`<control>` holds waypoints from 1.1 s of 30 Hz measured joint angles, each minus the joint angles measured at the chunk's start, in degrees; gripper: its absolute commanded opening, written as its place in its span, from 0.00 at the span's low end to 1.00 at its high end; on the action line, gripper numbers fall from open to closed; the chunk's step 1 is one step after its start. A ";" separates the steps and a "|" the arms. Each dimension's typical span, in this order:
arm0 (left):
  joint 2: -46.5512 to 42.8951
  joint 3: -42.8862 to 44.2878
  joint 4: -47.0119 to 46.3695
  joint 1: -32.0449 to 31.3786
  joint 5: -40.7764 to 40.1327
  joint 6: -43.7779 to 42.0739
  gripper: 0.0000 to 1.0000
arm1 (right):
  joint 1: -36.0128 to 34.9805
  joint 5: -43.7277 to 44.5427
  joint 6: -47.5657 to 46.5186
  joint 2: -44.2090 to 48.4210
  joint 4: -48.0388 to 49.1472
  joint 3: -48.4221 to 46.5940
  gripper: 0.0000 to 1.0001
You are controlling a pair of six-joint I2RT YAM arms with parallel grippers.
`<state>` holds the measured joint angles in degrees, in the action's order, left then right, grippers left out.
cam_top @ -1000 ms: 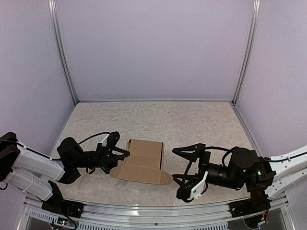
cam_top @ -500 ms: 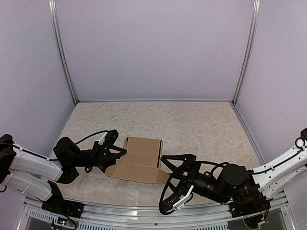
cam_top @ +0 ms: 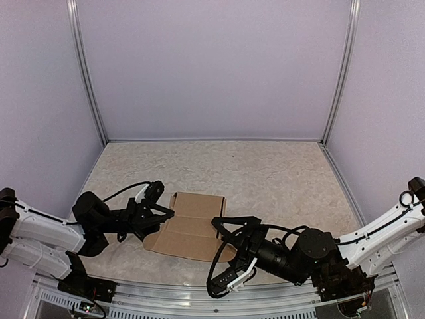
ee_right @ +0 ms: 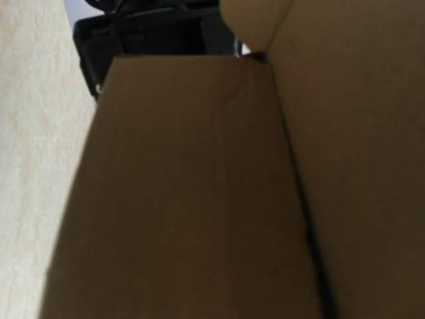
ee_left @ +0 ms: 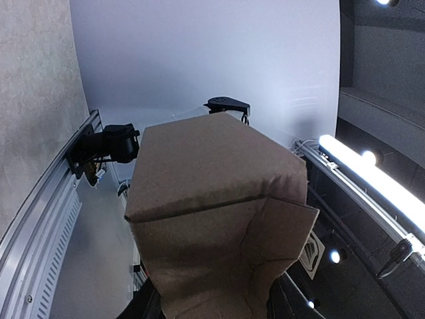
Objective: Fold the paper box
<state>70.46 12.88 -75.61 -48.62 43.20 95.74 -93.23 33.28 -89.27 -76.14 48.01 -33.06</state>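
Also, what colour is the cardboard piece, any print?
Plain brown, no visible print; the cardboard paper box shows best in the top external view.

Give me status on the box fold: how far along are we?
Well along. Done: the side walls are up. The plain brown cardboard paper box looks partly folded, creased, its lid still open. In hand: the left tool grips its left edge, and the right tool, jaws open, straddles its near right corner. Left: folding the lid over and tucking its flaps.
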 measured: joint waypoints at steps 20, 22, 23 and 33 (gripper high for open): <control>-4.98 -0.74 -0.48 -1.97 -1.01 -5.70 0.99 | 0.11 -0.59 1.16 -0.52 1.68 -0.02 0.44; -8.09 -0.63 2.43 -2.05 -1.14 -8.26 0.99 | 0.33 -0.59 2.99 0.39 0.17 -0.02 0.44; -9.99 -0.44 5.14 -2.05 -1.22 -9.79 0.99 | 0.37 -0.63 4.04 1.03 -0.90 -0.02 0.43; -32.46 12.04 56.19 -1.62 -8.81 -35.17 0.99 | 5.05 -4.96 29.18 10.12 -25.77 -4.35 0.44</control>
<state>38.00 24.93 -19.42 -50.24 34.39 60.58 -88.18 28.32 -60.10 -66.02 22.24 -37.41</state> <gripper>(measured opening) 0.987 0.584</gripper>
